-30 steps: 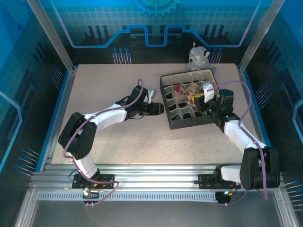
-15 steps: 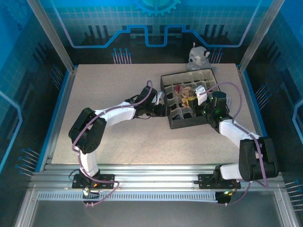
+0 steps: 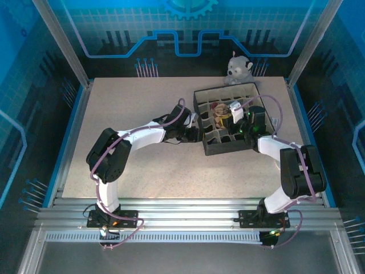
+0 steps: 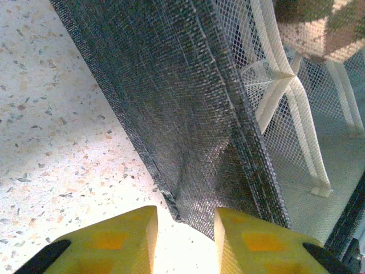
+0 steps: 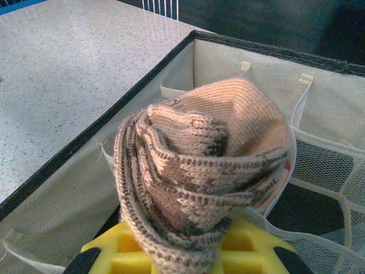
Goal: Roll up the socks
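White arms (image 3: 142,136) (purple cables (image 3: 182,105)), yellow fingers (image 4: 114,242).

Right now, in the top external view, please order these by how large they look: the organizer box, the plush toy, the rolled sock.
1. organizer box: clearly the largest.
2. plush toy.
3. rolled sock: it looks smallest, but it is partly hidden among the compartments, so second and third place are less sure.
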